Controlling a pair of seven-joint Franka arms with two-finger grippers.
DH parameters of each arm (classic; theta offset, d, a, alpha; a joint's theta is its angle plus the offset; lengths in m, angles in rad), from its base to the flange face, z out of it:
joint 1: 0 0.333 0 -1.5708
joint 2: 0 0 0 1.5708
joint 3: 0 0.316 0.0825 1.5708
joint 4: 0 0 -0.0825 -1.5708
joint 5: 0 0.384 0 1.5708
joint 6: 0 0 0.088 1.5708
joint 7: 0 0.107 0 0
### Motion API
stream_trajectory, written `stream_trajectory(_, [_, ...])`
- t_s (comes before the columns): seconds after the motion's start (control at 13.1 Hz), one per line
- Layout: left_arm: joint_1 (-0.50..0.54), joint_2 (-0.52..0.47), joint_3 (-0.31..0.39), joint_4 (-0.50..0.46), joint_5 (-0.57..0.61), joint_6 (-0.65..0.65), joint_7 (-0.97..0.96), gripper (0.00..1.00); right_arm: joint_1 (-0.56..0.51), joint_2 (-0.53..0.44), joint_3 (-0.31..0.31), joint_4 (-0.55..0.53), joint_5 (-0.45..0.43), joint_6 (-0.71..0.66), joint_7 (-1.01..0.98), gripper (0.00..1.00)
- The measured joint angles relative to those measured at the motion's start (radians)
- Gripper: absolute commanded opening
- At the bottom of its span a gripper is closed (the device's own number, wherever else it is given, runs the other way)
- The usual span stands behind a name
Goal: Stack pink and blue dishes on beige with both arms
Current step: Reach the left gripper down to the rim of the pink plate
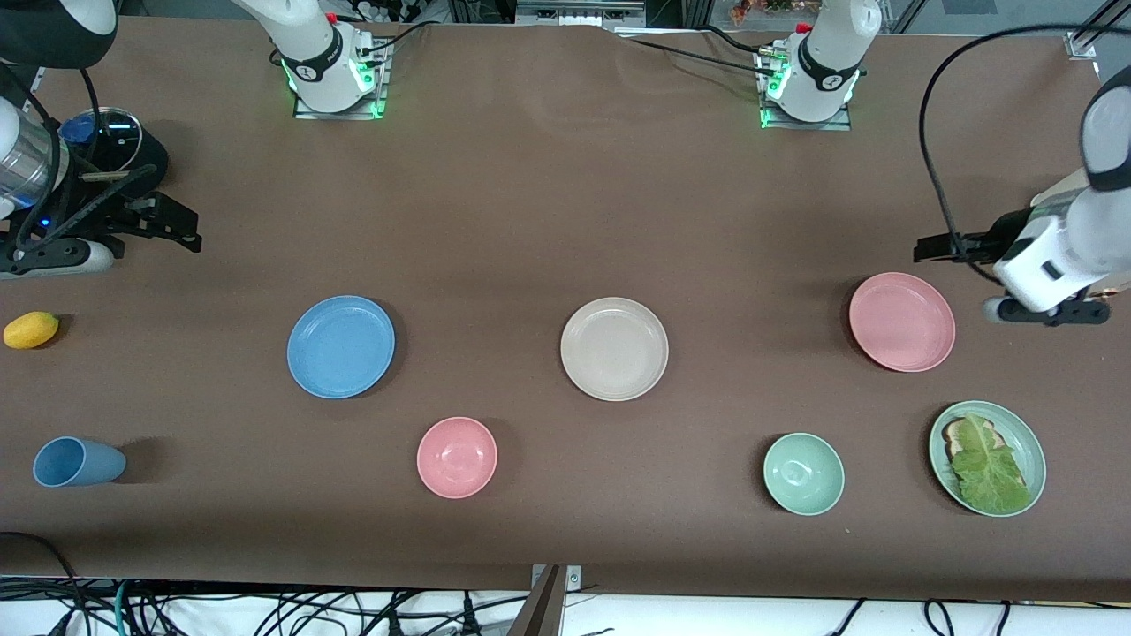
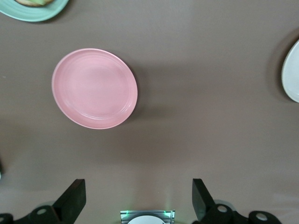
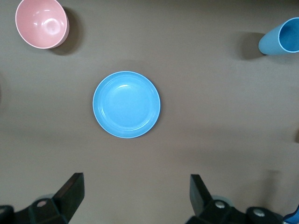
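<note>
The blue plate (image 1: 341, 346), the beige plate (image 1: 614, 348) and the pink plate (image 1: 902, 321) lie apart in a row on the brown table, with the beige one in the middle. My left gripper (image 1: 928, 249) hangs open and empty over bare table beside the pink plate (image 2: 95, 88), its fingers (image 2: 74, 198) wide apart. Over bare table at the right arm's end, my right gripper (image 1: 181, 231) is also open and empty. The blue plate (image 3: 126, 104) shows whole in the right wrist view, clear of that gripper (image 3: 135, 186).
Nearer the front camera stand a pink bowl (image 1: 457, 457), a green bowl (image 1: 803, 473), a green plate with bread and lettuce (image 1: 987, 457) and a blue cup (image 1: 78, 461). A yellow fruit (image 1: 31, 329) lies at the right arm's end.
</note>
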Motion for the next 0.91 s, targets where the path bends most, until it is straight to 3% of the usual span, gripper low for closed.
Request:
stream_trajectory(0.3, [0.002,0.076,-0.002,0.009,0.0,0.009,0.0,1.0,0.0,0.0,0.0,0.0,0.0,0.0,0.0,1.0])
stream_trajectory(0.61, [0.013,0.091,0.001,0.013,0.0,0.033,0.0,1.0,0.0,0.0,0.0,0.0,0.0,0.0,0.0,1.0])
stream_trajectory(0.91, [0.106,0.128,0.004,0.003,-0.05,0.134,0.125,1.0,-0.001,0.0,0.0,0.0,0.0,0.0,0.0,1.0])
